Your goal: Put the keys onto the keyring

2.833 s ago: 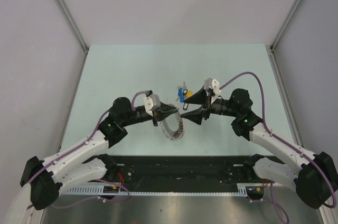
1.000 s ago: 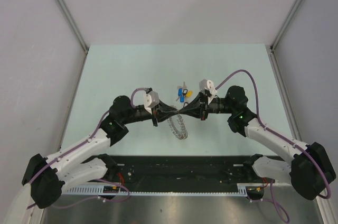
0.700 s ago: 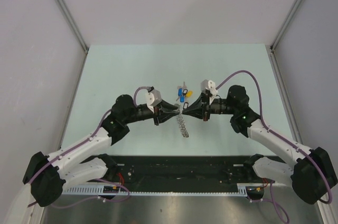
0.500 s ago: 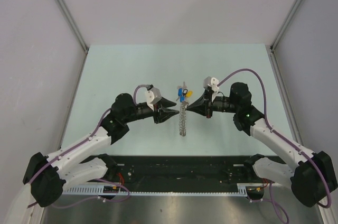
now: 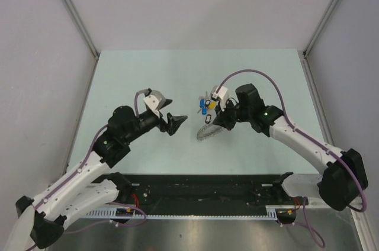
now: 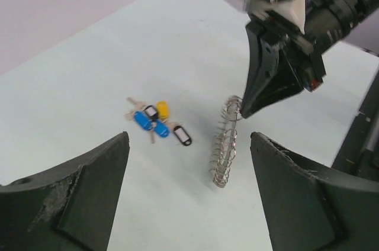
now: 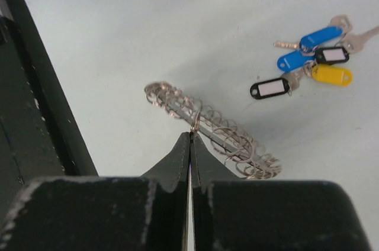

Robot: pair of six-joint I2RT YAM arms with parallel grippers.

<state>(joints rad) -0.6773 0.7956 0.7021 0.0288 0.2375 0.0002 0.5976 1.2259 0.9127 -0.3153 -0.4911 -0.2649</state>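
A pale mint counter (image 5: 142,73) lies between plain grey walls (image 5: 195,2), with slanted metal posts (image 5: 72,13) at its far corners. A black rail (image 5: 201,187) runs along its near edge.

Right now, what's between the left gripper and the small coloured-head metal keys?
Only bare pale-green table, seen in the left wrist view; the silvery beaded keyring is off to the side.

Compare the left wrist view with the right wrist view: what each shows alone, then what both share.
Left wrist alone: the open left gripper, and the right gripper seen from outside. Right wrist alone: a close look at its jaws shut on one loop of the keyring. Both: that ring pinched on edge, the keys lying apart from it on the table.
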